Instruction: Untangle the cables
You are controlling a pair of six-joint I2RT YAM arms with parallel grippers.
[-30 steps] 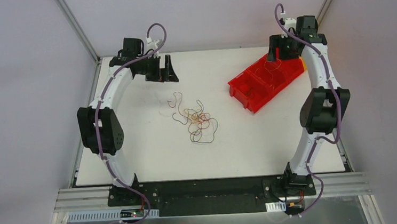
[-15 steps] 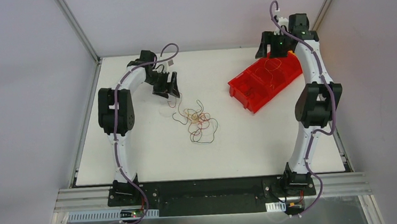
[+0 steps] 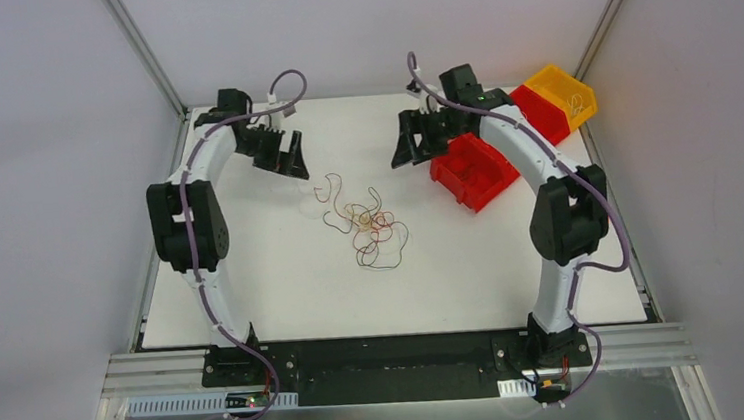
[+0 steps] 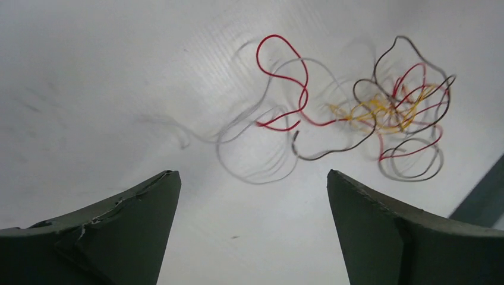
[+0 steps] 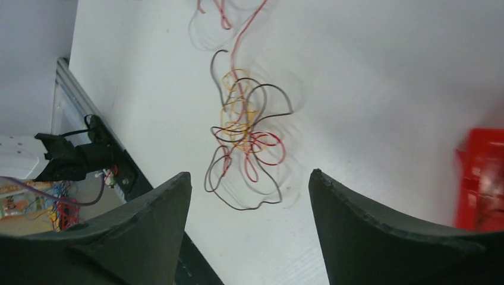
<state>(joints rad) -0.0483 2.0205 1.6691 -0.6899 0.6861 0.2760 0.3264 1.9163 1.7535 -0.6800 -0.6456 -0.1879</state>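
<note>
The cables (image 3: 364,224) lie in a loose tangle of red, yellow, black and white curls near the middle of the white table. They show ahead of the left wrist's fingers (image 4: 380,113) and ahead of the right wrist's fingers (image 5: 243,136). My left gripper (image 3: 289,166) is open and empty, raised at the back left of the tangle. My right gripper (image 3: 406,152) is open and empty, raised at the back right of the tangle, beside the red bin.
A red bin (image 3: 473,169) lies at the back right, with another red bin (image 3: 539,112) and a yellow bin (image 3: 561,93) behind it near the table's far right corner. The table's black front rail (image 5: 113,160) shows in the right wrist view.
My right gripper has swung left from over the red bin toward the tangle, uncovering the yellow bin. My left gripper moved toward the tangle, then drew back a little to the left.
</note>
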